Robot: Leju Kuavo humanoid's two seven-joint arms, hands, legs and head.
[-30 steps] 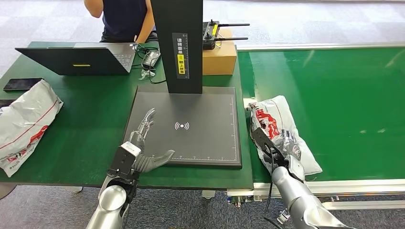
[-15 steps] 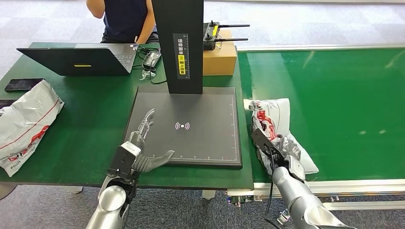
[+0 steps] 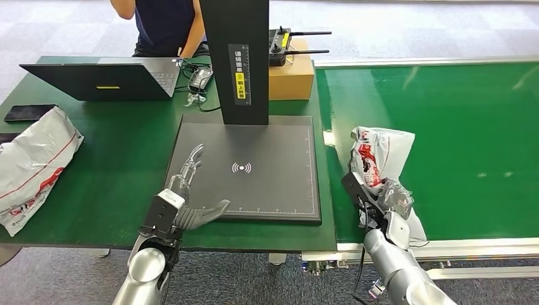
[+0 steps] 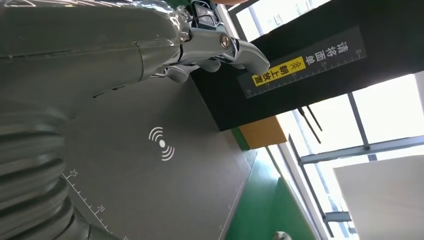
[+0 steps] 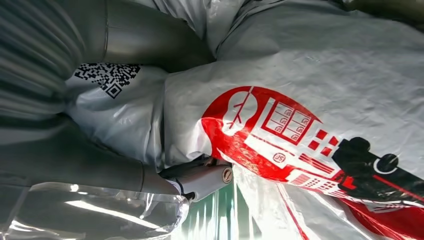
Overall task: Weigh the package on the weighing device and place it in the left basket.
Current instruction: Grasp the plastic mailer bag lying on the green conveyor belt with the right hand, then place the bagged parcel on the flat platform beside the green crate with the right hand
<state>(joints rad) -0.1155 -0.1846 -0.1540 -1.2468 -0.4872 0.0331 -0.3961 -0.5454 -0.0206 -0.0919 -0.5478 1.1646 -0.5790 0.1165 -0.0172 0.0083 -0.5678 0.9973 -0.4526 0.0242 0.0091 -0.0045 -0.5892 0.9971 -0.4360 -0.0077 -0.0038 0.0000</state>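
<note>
A white plastic package (image 3: pixel 380 156) with red print lies crumpled on the green conveyor belt (image 3: pixel 457 127), just right of the black weighing device (image 3: pixel 254 166). My right hand (image 3: pixel 378 202) grips its near end; in the right wrist view the fingers (image 5: pixel 200 180) press into the bag (image 5: pixel 300 100) and bunch it up. My left hand (image 3: pixel 191 194) hovers over the near left corner of the scale plate, fingers spread and holding nothing. Its fingers (image 4: pixel 225 47) reach over the plate (image 4: pixel 160 165) in the left wrist view.
Another white package (image 3: pixel 32 162) lies at the table's left edge beside a phone (image 3: pixel 28 112). A laptop (image 3: pixel 108 77), a cardboard box (image 3: pixel 291 76) with a radio on it and the scale's black column (image 3: pixel 236 57) stand behind. A person (image 3: pixel 166 25) sits at the far side.
My right hand has closed on the package and drawn it up, so the bag now stands bunched and shifted a little right on the belt. The left hand has stayed put.
</note>
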